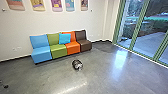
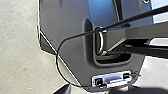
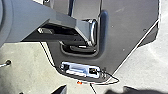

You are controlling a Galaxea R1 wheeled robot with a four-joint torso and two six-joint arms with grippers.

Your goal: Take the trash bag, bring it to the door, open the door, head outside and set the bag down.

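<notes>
On the floor (image 1: 100,75), out past the couch's (image 1: 41,53) front edge, a dark lump (image 1: 77,64) is seen, and the left claw (image 2: 100,86) and right claw (image 3: 95,86) are spread open, empty

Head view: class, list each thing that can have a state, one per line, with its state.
Row of seats, upright, side by side
Blue cushion, leaning on the backrests
Dark bundle, lying on the floor
Posters, hanging on the wall
Green-framed glass panels, upright; open or shut, cannot tell
</notes>
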